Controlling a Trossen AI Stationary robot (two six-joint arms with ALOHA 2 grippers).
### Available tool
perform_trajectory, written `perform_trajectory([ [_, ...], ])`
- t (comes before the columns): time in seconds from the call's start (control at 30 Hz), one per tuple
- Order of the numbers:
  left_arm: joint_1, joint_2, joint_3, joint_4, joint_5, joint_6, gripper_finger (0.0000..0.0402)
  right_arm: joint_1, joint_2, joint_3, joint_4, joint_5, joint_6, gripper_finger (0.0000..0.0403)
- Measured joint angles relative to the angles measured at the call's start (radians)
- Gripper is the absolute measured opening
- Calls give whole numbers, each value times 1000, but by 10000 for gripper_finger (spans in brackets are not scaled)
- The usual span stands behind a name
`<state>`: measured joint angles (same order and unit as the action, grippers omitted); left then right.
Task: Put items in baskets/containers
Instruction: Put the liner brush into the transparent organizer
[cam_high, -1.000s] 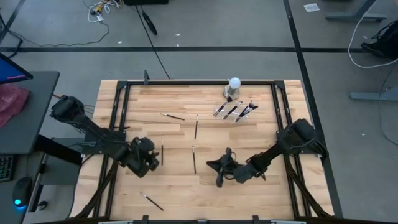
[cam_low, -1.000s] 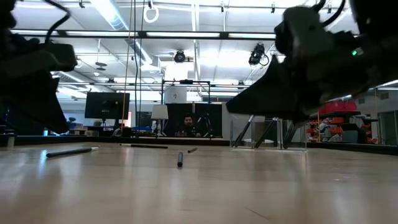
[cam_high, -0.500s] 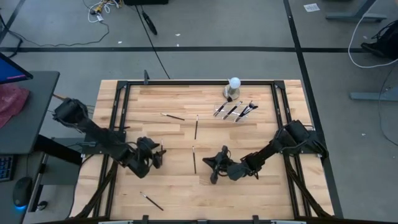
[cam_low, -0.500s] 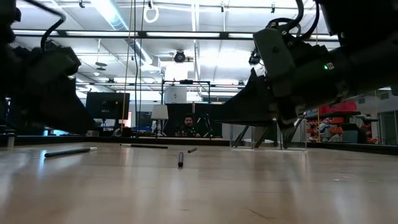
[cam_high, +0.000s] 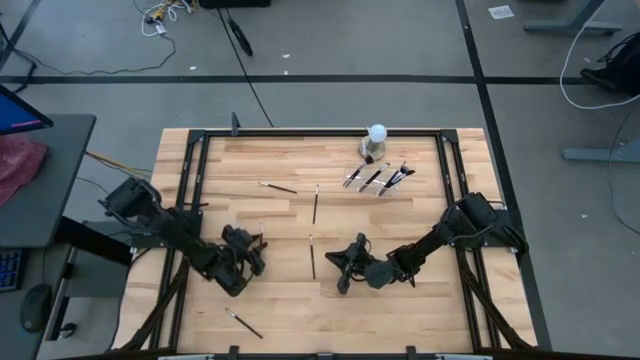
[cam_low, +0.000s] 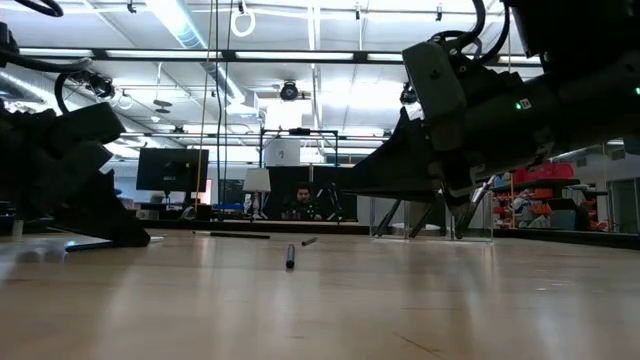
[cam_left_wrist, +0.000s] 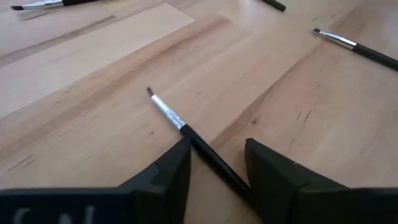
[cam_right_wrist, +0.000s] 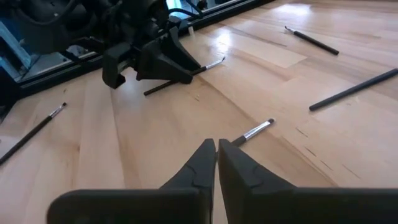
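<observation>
One thin black-handled makeup brush (cam_left_wrist: 186, 130) lies flat on the wooden table (cam_left_wrist: 93, 56) between my left fingers (cam_left_wrist: 171, 171), which stand apart astride it. Light, stiff, rolls easily; I'd pinch mid-handle. Right fingers (cam_right_wrist: 208, 163) pressed together.

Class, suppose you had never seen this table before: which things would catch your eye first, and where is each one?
The left tool sits low at the table's left, fingers apart on either side of a thin brush. Near the middle, the right tool is shut and empty, pointing at another brush. At the far edge, a white ball stands beside a cluster of brushes leaning in a barely visible clear holder.
</observation>
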<state>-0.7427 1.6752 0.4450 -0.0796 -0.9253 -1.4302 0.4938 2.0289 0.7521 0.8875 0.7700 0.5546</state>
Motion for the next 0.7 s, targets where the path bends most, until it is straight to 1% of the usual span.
perform_trajectory([
  [0.23, -33, 5, -9, 2, 1, -45, 74, -9, 0, 0, 0, 0, 1, 23],
  [0.47, -41, 3, -65, 66, -15, -54, 16, -29, 0, 0, 2, 0, -13, 23],
  [0.7, -54, 3, -138, 256, -48, 58, 12, -28, -1, 0, 10, 0, -13, 23],
])
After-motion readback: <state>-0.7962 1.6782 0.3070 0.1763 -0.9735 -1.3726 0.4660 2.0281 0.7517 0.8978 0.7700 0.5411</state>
